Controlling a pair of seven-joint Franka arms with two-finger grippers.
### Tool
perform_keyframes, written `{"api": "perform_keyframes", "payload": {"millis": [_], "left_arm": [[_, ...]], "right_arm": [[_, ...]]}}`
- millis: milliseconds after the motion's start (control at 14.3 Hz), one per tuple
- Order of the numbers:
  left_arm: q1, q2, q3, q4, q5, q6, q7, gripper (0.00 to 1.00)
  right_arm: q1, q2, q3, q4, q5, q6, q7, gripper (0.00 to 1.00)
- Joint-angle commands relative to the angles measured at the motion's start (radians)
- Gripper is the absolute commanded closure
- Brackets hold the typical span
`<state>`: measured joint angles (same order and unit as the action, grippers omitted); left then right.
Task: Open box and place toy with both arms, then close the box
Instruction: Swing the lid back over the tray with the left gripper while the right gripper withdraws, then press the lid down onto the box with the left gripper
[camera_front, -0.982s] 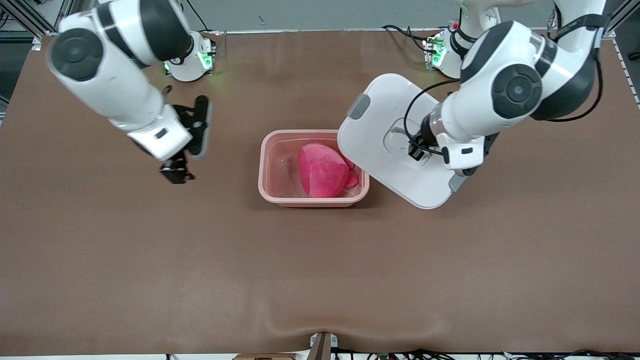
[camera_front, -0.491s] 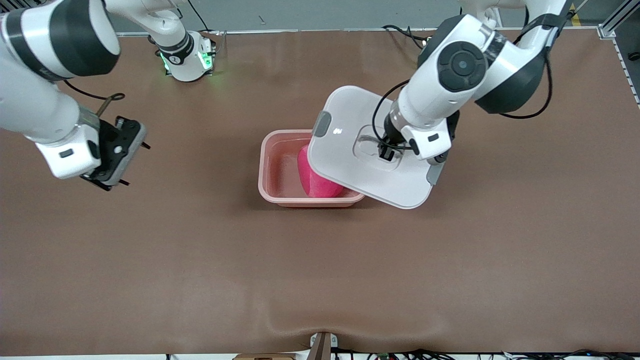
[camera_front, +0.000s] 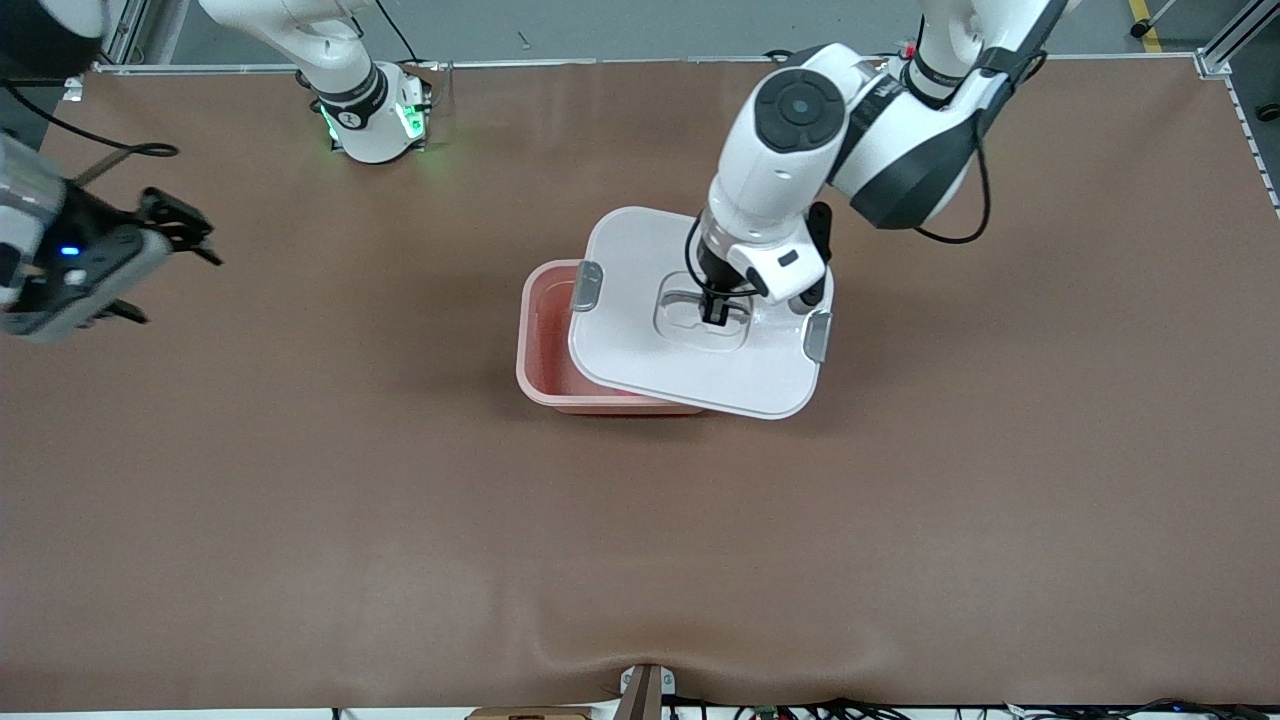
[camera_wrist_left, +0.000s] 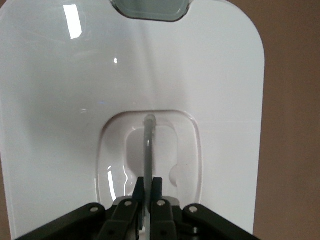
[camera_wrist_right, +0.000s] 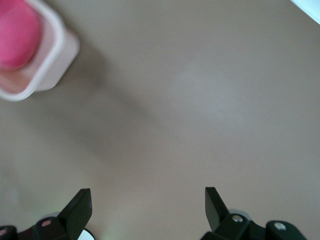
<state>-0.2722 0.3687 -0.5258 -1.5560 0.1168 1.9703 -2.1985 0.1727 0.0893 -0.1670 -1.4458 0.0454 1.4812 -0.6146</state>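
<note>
Left gripper pinches the clear handle of the lid, which hangs askew over the box. Light, stiff and slick, the lid is best carried by that handle. Right gripper waits spread wide over bare table; the toy lies inside.

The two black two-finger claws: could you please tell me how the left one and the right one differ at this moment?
The left claw is shut on the clear recessed handle of the white plastic lid; the right claw is open and holds nothing. The left is over the pale pink plastic tub; the right is over bare brown table at its arm's end. Both are black.
</note>
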Motion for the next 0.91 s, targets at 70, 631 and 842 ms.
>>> {"api": "perform_keyframes", "payload": {"millis": [70, 631, 842], "left_arm": [[-0.067, 0.038, 0.000, -0.003, 0.139, 0.068, -0.189, 1.00], [-0.189, 0.107, 0.001, -0.003, 0.388, 0.119, -0.564, 1.00], [-0.222, 0.131, 0.001, 0.000, 0.444, 0.119, -0.633, 1.00]], "right_arm": [[-0.067, -0.063, -0.029, -0.039, 0.016, 0.011, 0.154, 0.00], [-0.208, -0.135, 0.090, -0.202, 0.007, 0.068, 0.539, 0.00], [-0.205, -0.131, 0.090, -0.189, 0.005, 0.065, 0.536, 0.00]]}}
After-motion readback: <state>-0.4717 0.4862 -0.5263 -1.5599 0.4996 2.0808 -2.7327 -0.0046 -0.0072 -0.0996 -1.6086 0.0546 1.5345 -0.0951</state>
